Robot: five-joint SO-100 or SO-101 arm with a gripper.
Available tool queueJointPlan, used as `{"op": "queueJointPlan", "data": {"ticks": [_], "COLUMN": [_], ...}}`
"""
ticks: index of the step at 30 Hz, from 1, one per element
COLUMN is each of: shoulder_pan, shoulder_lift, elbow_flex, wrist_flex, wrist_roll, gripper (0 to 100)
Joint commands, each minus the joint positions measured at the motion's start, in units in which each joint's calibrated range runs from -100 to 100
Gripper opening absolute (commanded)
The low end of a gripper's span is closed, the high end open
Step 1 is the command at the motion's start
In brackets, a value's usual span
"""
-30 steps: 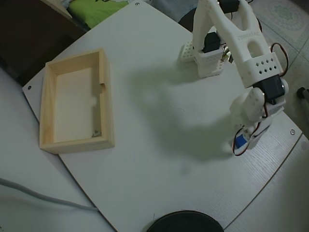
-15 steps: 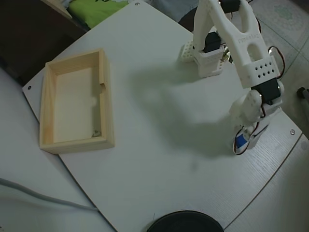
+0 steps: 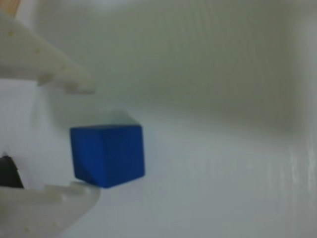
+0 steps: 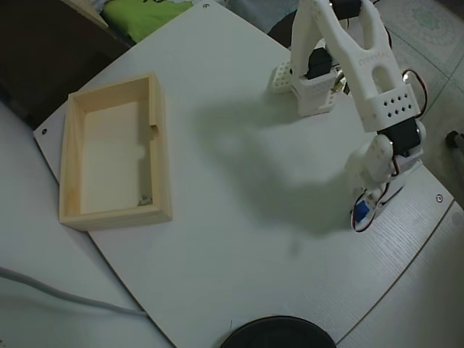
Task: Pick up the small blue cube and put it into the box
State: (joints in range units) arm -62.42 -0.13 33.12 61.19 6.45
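In the wrist view the small blue cube [image 3: 108, 154] lies on the white table, between the two white fingers of my gripper [image 3: 94, 141]. The lower finger [image 3: 49, 206] touches the cube's bottom corner. The upper finger [image 3: 47, 64] stands apart from the cube's top with a clear gap, so the gripper is open around the cube. In the overhead view the gripper [image 4: 357, 221] points down at the table's right side, and the arm hides the cube. The pale wooden box [image 4: 163, 145] sits far off at the left, with nothing blue in it.
The arm's white base [image 4: 313, 87] is mounted at the back of the white table [image 4: 239, 239]. A dark round object [image 4: 279, 335] lies at the front edge. The table's right edge runs close behind the gripper, and a grey cable [image 4: 58, 293] crosses the lower left.
The forearm and wrist shifted slightly over the same spot at the table's right. The box has not moved.
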Motion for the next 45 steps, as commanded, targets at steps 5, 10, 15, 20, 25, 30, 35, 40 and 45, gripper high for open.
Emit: {"op": "queueJointPlan", "data": {"ticks": [5,10,15,20,25,30,35,40,45], "shoulder_pan": [0.09,0.01,0.01,0.01,0.24,1.12,6.13,13.5,22.5], "shoulder_lift": [3.76,8.41,8.5,8.41,8.33,8.33,8.24,8.33,8.24], "elbow_flex": [-0.18,-2.08,-3.08,-3.17,-8.51,-21.36,-34.3,-51.31,-63.26], "wrist_flex": [-2.57,-2.91,-2.66,-2.32,3.29,13.83,23.85,33.79,38.47], "wrist_roll": [0.03,0.34,0.39,0.39,0.39,0.91,3.52,6.02,8.31], "gripper": [17,13,7,6,6,6,6,6,6]}}
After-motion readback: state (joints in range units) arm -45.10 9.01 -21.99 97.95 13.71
